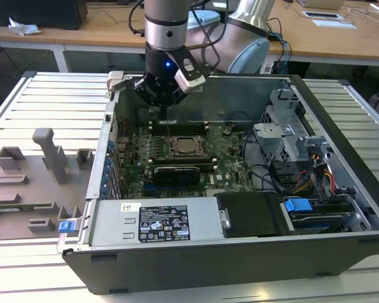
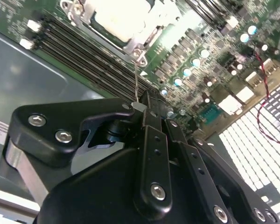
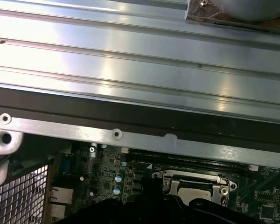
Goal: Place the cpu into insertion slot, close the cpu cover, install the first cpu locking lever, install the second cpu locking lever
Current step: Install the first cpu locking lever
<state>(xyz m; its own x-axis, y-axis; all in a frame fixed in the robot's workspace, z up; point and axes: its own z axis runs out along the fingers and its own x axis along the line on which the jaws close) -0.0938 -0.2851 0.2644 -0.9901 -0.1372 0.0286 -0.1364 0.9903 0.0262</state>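
Note:
The cpu lies in the insertion slot on the green motherboard, its pale top framed by the cpu cover, which lies flat over it. A thin wire locking lever rises from the socket's corner up to my gripper. The gripper hangs just behind the socket inside the open computer case, its fingers shut on the lever's tip. In the first wrist view the socket sits below the case's rear wall.
Long black memory slots run between gripper and socket. A power supply fills the case front, a drive cage with cables the exterior view's right. A grey fixture plate lies outside on the exterior view's left.

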